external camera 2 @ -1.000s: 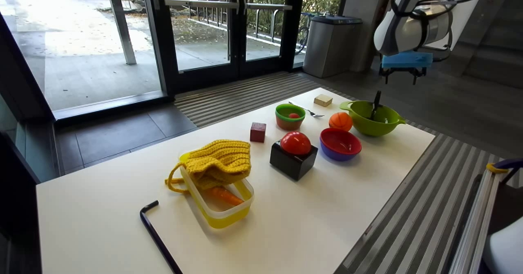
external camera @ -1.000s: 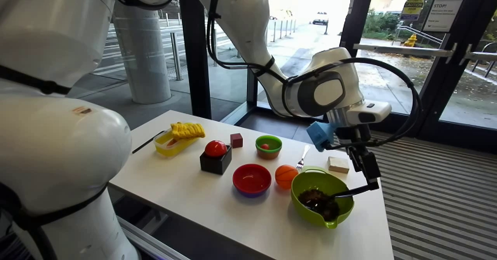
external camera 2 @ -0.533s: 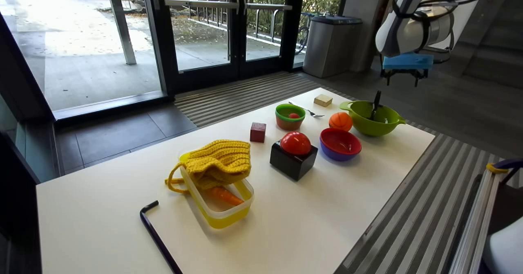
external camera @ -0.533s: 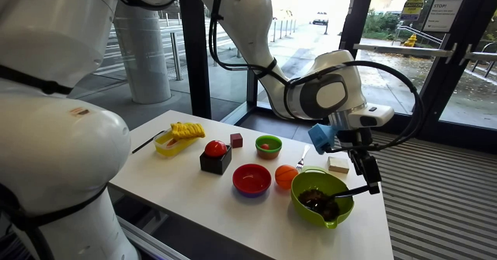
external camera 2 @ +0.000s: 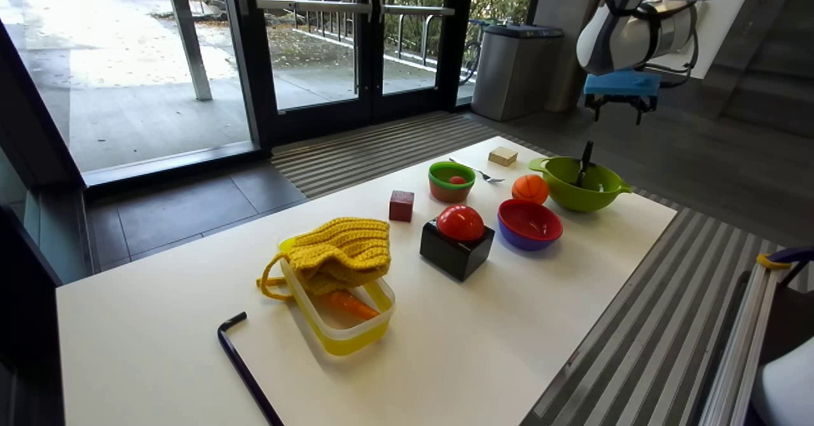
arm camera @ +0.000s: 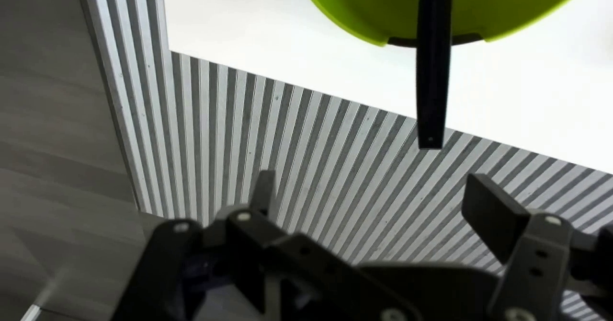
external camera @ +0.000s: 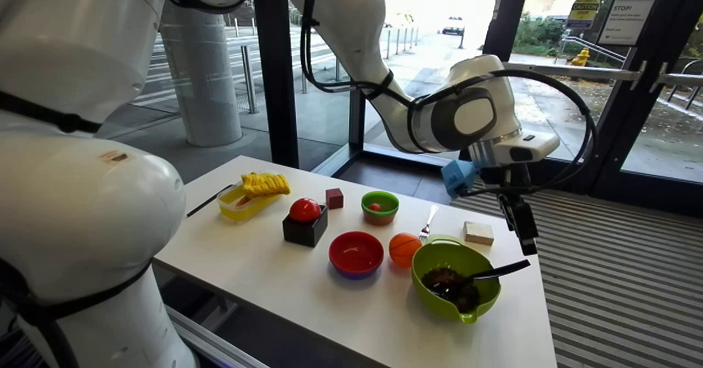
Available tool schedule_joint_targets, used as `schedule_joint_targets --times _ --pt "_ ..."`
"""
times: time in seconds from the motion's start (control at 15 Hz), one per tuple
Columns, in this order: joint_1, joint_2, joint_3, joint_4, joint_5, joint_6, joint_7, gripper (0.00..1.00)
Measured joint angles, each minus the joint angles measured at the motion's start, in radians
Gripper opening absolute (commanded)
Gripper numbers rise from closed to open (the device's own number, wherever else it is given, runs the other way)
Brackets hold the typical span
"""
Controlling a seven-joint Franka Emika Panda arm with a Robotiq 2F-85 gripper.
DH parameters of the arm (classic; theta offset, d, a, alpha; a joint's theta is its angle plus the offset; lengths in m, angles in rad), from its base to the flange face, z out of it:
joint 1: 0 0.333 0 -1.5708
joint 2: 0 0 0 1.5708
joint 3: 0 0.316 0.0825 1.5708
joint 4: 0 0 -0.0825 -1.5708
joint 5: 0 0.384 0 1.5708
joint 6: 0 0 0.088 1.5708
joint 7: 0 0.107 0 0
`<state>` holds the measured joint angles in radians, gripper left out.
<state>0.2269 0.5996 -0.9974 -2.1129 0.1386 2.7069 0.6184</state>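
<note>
1. Hovering near the free end of the black utensil (arm camera: 433, 72), your end effector (arm camera: 373, 196) has its fingers spread well apart, the striped mat (arm camera: 335, 167) showing between them in the wrist view.
2. You'll find that utensil leaning in the green bowl (external camera 2: 582, 202), its handle sticking out past the rim and its lower end amid indistinct dark contents (external camera: 446, 288).
3. Near that bowl on your tabletop (external camera: 263, 280), you have an orange ball (external camera 2: 530, 189), a fork (external camera: 428, 225), a pale block (external camera: 478, 233) and a red-and-purple bowl (external camera 2: 529, 240).
4. Farther off, you can see a small green-rimmed bowl (external camera: 379, 221), a dark red cube (external camera 2: 401, 206), a red dome (external camera 2: 460, 221) on a black box (external camera 2: 455, 254), and a yellow tub (external camera 2: 346, 344) with knitted yellow cloth (external camera 2: 340, 254) draped over one end.
</note>
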Motion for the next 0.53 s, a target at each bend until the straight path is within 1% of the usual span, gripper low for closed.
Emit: schedule_joint_targets --times 0.27,0.4,0.53 --pt "-0.016 0.002 0.04 0.092 -0.019 -0.133 0.098 1.0" --pt "-0.049 0.007 0.081 0.131 -0.044 -0.175 0.143 1.0" --pt "-0.101 0.03 0.123 0.171 -0.065 -0.206 0.19 1.0"
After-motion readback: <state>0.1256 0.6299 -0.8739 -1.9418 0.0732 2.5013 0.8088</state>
